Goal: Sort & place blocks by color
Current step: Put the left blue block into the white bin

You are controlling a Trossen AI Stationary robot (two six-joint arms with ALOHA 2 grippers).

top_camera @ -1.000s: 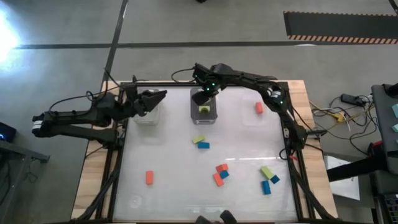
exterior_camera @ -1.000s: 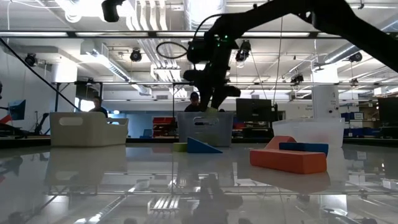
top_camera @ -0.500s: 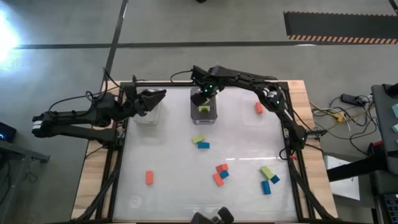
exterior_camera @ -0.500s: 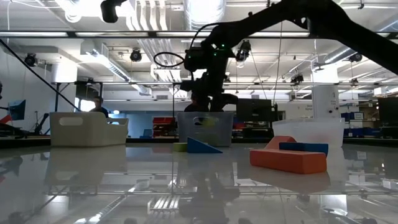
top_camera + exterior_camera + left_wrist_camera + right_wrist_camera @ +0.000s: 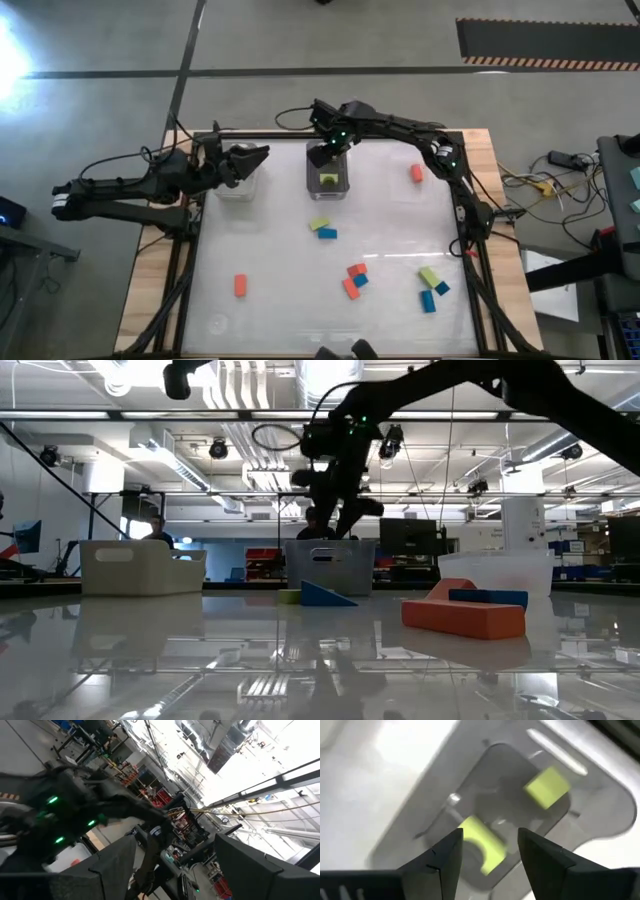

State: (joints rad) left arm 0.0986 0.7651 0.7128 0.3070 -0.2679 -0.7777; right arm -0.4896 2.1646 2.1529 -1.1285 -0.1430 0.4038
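Note:
My right gripper (image 5: 330,152) hangs open and empty over the middle clear bin (image 5: 312,178); it also shows in the low view (image 5: 345,522). Two lime green blocks (image 5: 547,787) (image 5: 481,844) lie on that bin's floor, below the gripper (image 5: 487,855). My left gripper (image 5: 248,158) is open and empty over the left clear bin (image 5: 236,188). An orange-red block (image 5: 416,173) lies in the right bin. Several orange-red, green and blue blocks lie loose on the table, among them a green (image 5: 319,225) and a blue one (image 5: 327,234) at mid-table.
A lone orange-red block (image 5: 240,285) lies at the near left. A cluster of orange-red and blue blocks (image 5: 354,280) lies near the middle front, and green and blue ones (image 5: 432,288) at the near right. The three bins stand in a row along the far side.
My right gripper has dipped down toward the middle bin's rim and has risen again above it. The left arm has kept still.

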